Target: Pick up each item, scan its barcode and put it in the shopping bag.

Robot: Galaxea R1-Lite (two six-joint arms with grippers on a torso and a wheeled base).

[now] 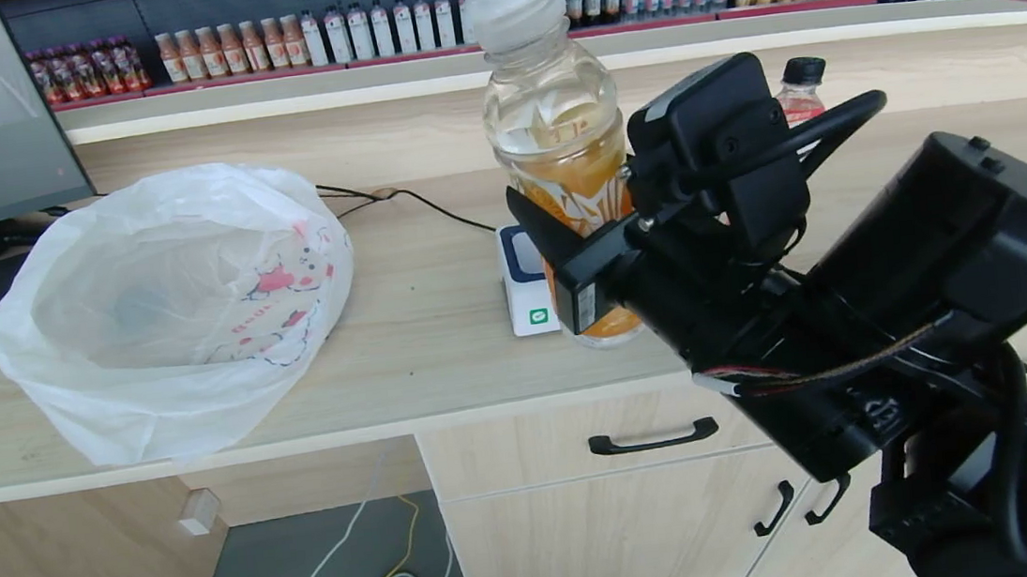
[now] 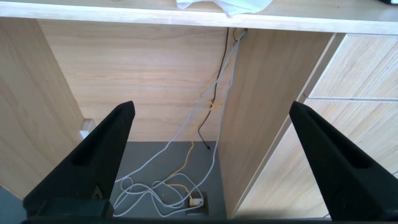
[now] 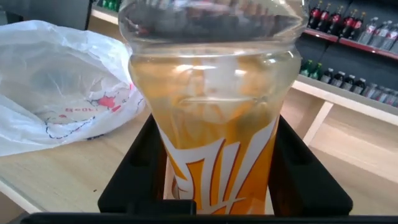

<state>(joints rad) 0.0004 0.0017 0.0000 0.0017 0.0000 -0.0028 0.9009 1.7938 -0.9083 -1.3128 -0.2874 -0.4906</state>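
Shop worktop (image 1: 442, 333): the right hand (image 1: 586, 236) pinches an upright orange drink bottle (image 1: 554, 124) just beside the white scanner (image 1: 527, 278). The shopping bag (image 1: 166, 303) lies open at nine o'clock. The left hand (image 2: 211, 112) is spread.

Your left gripper (image 2: 211, 106) holds its black fingers (image 2: 99, 155) wide apart. Through the gap, in the centre of the frame, you look into the open space under the counter (image 2: 112, 14). Thin cables (image 2: 225, 74) hang down beside a wooden panel (image 2: 255, 112) and lie coiled on the grey floor (image 2: 163, 163), next to a small white plug (image 2: 197, 201). A bit of white plastic bag (image 2: 224, 6) overhangs the counter edge.
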